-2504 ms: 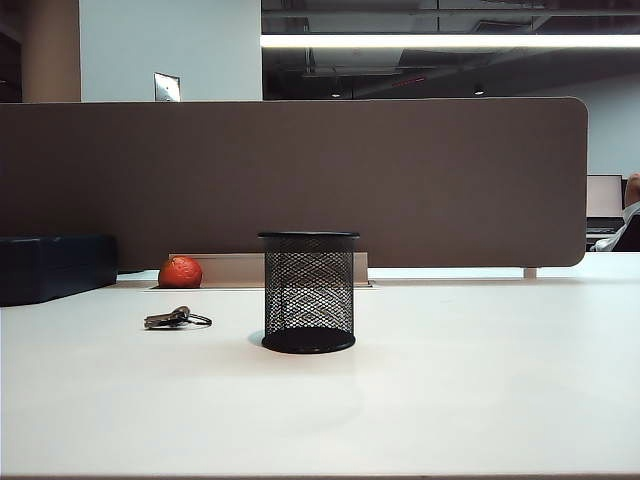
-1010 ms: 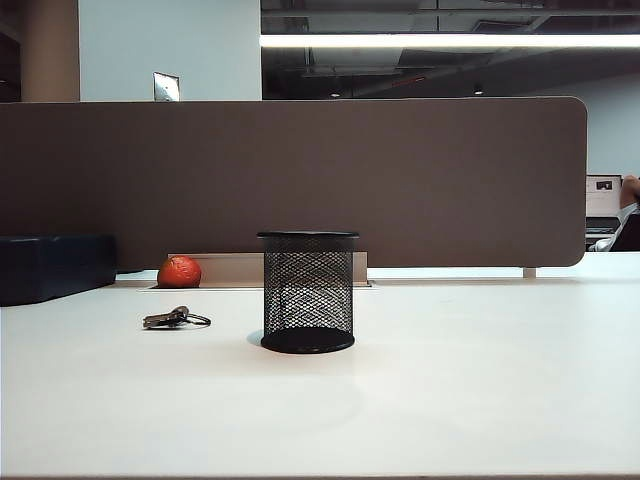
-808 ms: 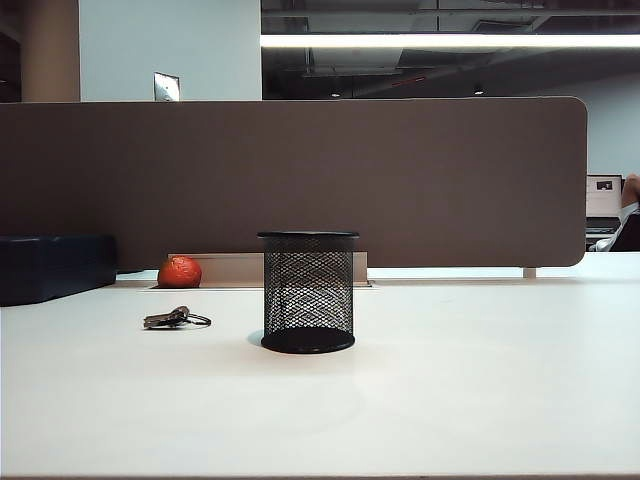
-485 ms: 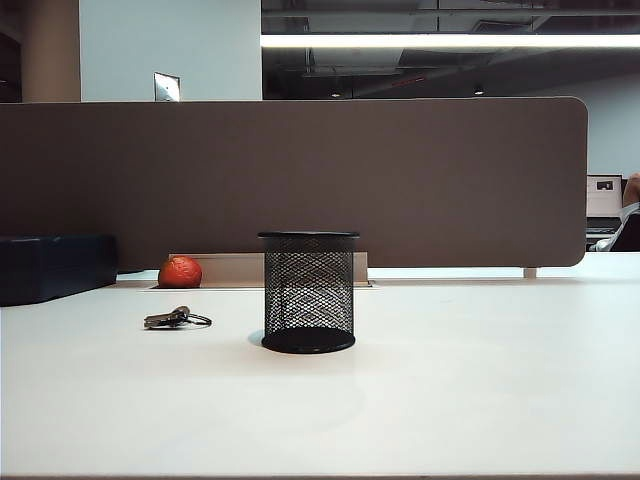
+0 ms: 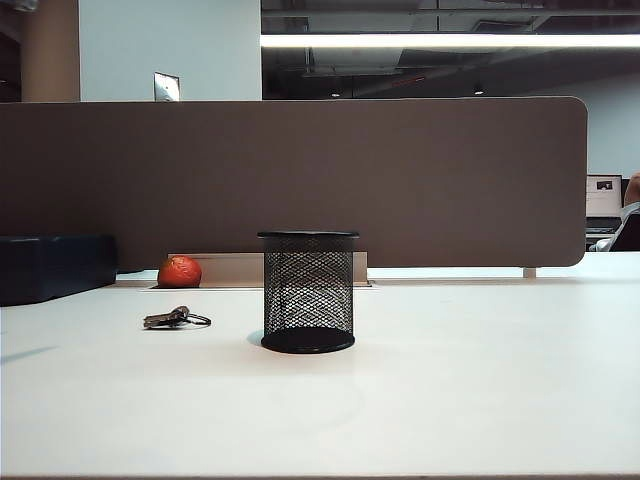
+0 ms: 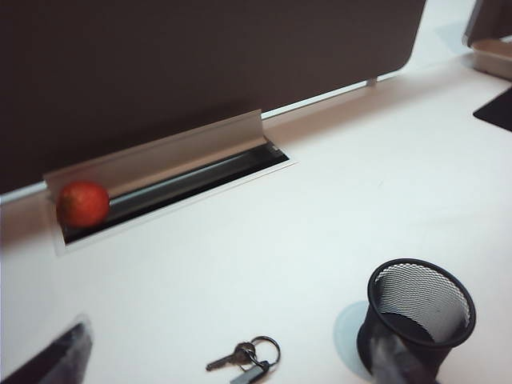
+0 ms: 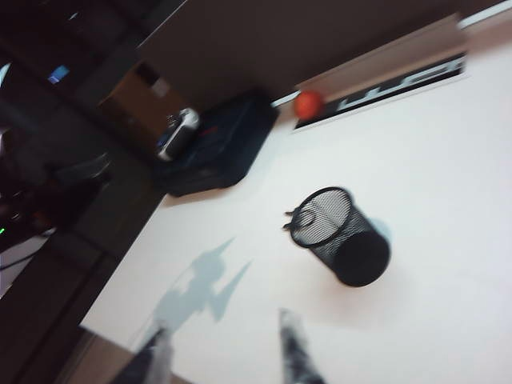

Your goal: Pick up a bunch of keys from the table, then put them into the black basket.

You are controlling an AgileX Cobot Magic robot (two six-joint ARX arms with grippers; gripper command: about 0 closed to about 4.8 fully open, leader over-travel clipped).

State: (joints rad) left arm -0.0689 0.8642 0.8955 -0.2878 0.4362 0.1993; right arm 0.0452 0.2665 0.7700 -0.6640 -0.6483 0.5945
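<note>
Keys, a small dark grey metal bunch on a split ring (image 6: 246,360), lie flat on the white surface (image 5: 450,400) beside the black wire-mesh basket (image 6: 419,314). The left gripper (image 6: 232,372), fingers wide, hovers above them and should straddle the ring. The right gripper (image 7: 224,360), fingers parted, hangs high to the right of the basket, empty.

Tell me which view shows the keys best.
The left wrist view: the keys lie close below the camera, ring and blades distinct, untouched on the table. The exterior view shows them small and edge-on. In the right wrist view the basket nearly hides them.

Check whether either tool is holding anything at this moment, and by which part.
Nothing is held. The bunch of keys lies on the table beside the black basket; left tool and right tool stand open above the table.
</note>
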